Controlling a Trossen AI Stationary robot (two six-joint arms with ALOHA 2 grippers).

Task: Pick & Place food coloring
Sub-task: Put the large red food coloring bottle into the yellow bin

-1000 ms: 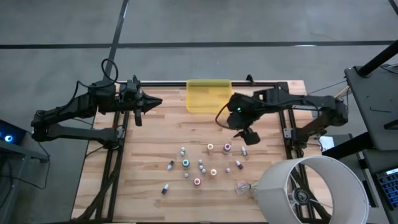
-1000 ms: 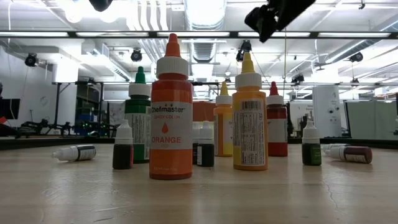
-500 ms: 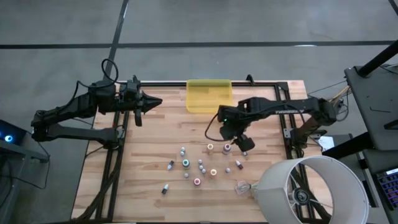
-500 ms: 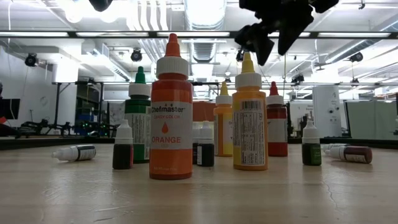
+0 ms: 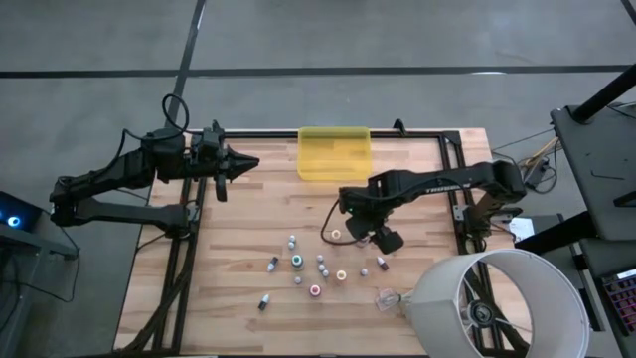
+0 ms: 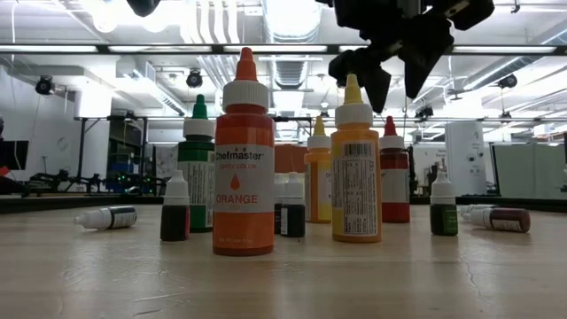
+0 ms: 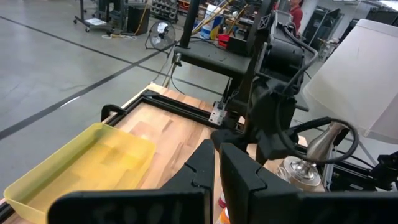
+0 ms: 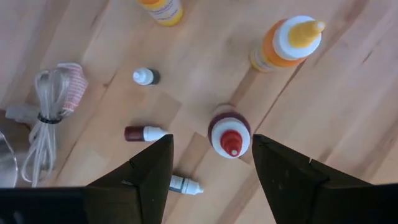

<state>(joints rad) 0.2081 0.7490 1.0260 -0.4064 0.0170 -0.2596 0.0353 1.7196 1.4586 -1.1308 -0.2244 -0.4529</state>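
Several small food coloring bottles (image 5: pixel 298 262) stand or lie in a cluster on the wooden table's near middle. The low view shows an orange bottle (image 6: pixel 244 159), a yellow-capped one (image 6: pixel 355 173), a green one (image 6: pixel 197 168) and a red one (image 6: pixel 394 177) upright on their bases. My right gripper (image 5: pixel 373 233) is open and points down above the cluster's far right part. In its wrist view (image 8: pixel 211 149) a red-capped bottle (image 8: pixel 229 134) stands below, between the two fingers and untouched. My left gripper (image 5: pixel 244 164) is shut and empty at the far left.
A translucent yellow tray (image 5: pixel 334 152) sits at the table's far edge. A white lampshade (image 5: pixel 497 303) overhangs the near right corner, with a clear plastic scrap (image 5: pixel 386 298) beside it. A coiled cord (image 8: pixel 50 99) lies right of the bottles.
My right gripper has gone toward the table's left and near edges and come down toward the bottle cluster, ending above the red-capped bottle. The bottles have stayed where they were.
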